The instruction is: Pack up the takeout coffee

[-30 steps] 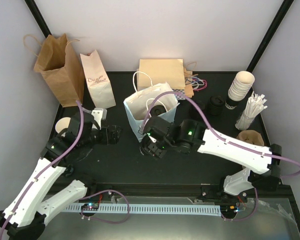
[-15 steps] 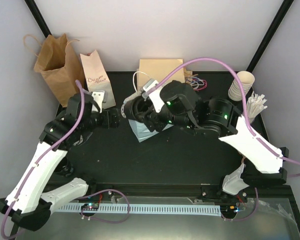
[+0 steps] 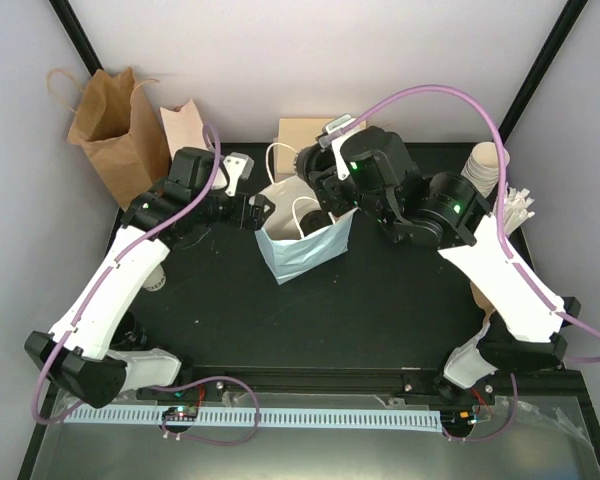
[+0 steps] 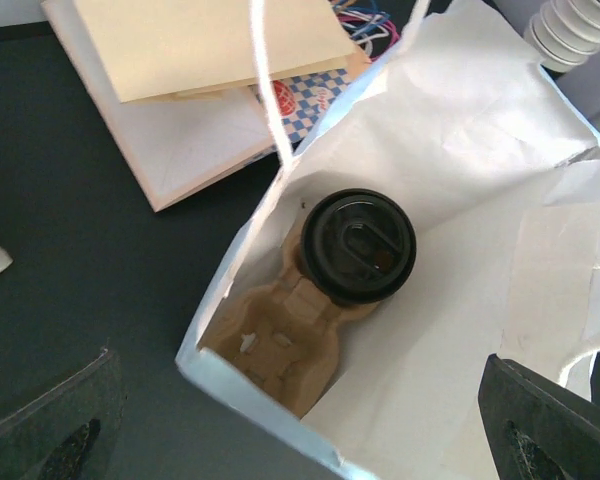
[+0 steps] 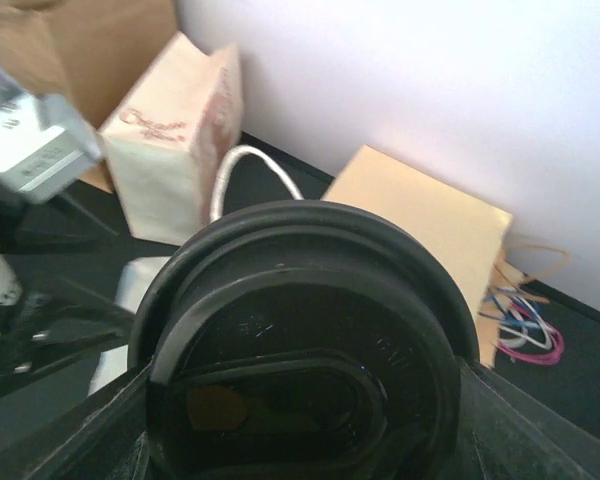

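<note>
A light-blue paper bag (image 3: 305, 250) stands open mid-table. In the left wrist view one takeout coffee (image 4: 358, 245), black lid up, sits in a brown cardboard carrier (image 4: 280, 340) inside the bag (image 4: 460, 150). My left gripper (image 3: 258, 210) hovers at the bag's left rim, jaws wide open and empty (image 4: 300, 400). My right gripper (image 3: 315, 190) is above the bag's back rim, shut on a second takeout coffee. Its black lid (image 5: 300, 300) fills the right wrist view between the fingers (image 5: 305, 400); its wall is black.
A brown bag (image 3: 115, 130) and a pink-printed white bag (image 3: 185, 125) stand back left. Flat tan bags (image 3: 310, 135) lie behind the light-blue bag. A stack of bare cups (image 3: 485, 170) and wrapped straws (image 3: 510, 215) are back right. An open cup (image 3: 152, 275) stands left.
My right gripper rose from in front of the bag and moved over its back rim with the cup. My left gripper moved back and right to the bag's left rim.
</note>
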